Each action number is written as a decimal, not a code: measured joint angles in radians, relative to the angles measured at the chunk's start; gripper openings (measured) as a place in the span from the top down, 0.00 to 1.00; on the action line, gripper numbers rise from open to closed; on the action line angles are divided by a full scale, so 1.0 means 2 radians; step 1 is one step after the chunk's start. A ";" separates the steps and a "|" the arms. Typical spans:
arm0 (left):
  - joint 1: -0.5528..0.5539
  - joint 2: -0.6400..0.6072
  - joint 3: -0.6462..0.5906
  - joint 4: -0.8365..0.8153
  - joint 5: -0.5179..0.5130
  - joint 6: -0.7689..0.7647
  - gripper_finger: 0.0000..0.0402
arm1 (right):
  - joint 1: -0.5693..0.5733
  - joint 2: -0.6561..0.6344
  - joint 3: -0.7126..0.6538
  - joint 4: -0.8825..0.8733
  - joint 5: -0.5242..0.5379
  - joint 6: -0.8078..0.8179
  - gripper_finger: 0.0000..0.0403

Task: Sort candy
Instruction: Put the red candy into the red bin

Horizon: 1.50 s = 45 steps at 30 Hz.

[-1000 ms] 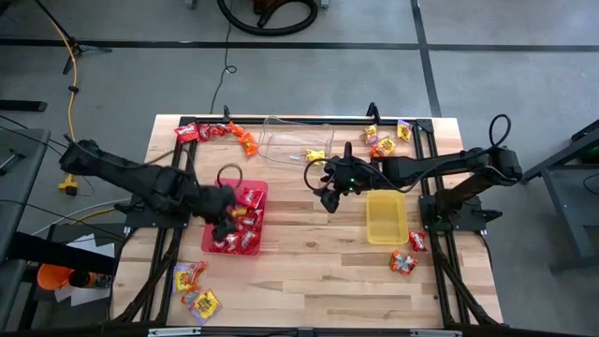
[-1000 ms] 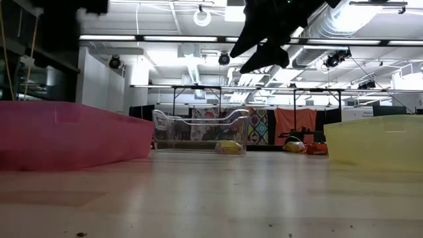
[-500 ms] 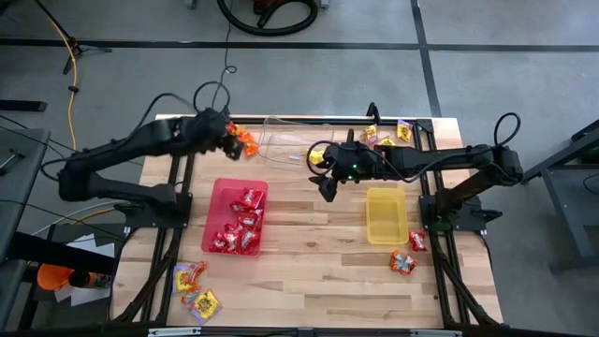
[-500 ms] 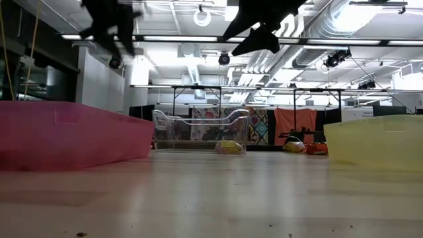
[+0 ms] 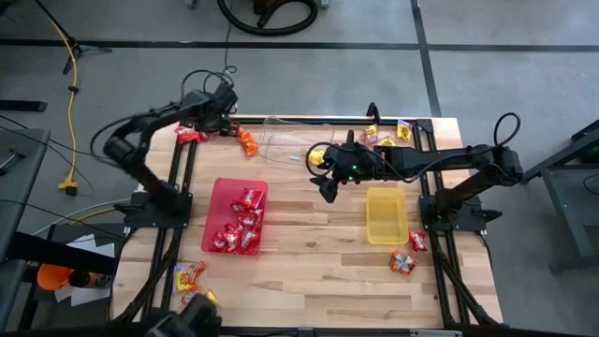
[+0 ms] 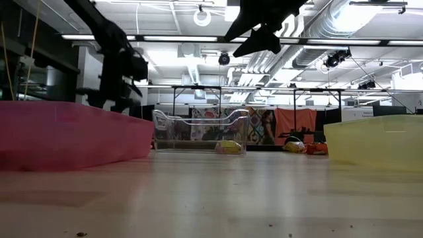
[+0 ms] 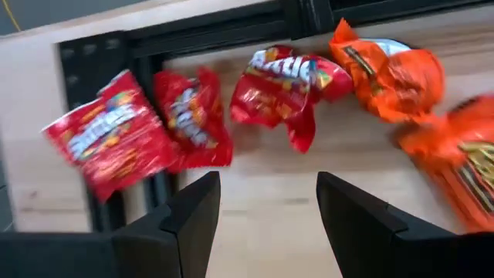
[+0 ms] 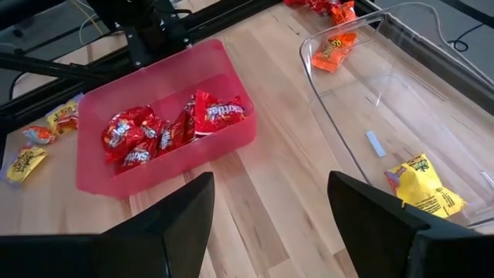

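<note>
the small shiny wrapped candy packets lay in loose clusters with no shared heading: red packets (image 7: 116,139) and orange packets (image 7: 390,69) at the far left corner of the pale wooden table (image 5: 318,253), their long axes pointing every way, more orange and yellow packets (image 5: 386,139) near the far right corner, a red one and an orange one (image 5: 407,255) by the right edge, and a yellow-and-orange group (image 5: 190,277) near the near left corner. the rectangular red plastic tray (image 5: 217,201), left of centre, held a heap of red packets (image 8: 166,127). the clear plastic tray (image 8: 386,85) at the far edge held one yellow packet (image 8: 421,189) lying flat, while an orange one (image 8: 336,48) lay at its far left corner. the yellow plastic tray (image 5: 386,213) right of centre showed nothing inside. the left gripper (image 7: 266,212) hung over the red packets at the far left corner, fingers spread wide and holding nothing; half a second earlier it had been slightly nearer the clear tray, and a second earlier over the red tray. the right gripper (image 8: 270,212) hovered between the clear and yellow trays, fingers wide apart and empty, much where it had been.
</note>
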 joint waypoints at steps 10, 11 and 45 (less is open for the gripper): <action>0.020 0.088 0.022 0.056 0.016 0.007 0.49 | 0.000 0.000 0.000 0.000 0.006 0.000 0.39; 0.020 0.094 0.022 0.058 0.016 0.007 0.49 | 0.000 0.000 0.000 0.000 0.006 0.000 0.39; -0.198 -0.213 0.031 -0.072 0.115 -0.033 1.00 | 0.002 0.000 0.000 0.000 0.036 0.014 0.39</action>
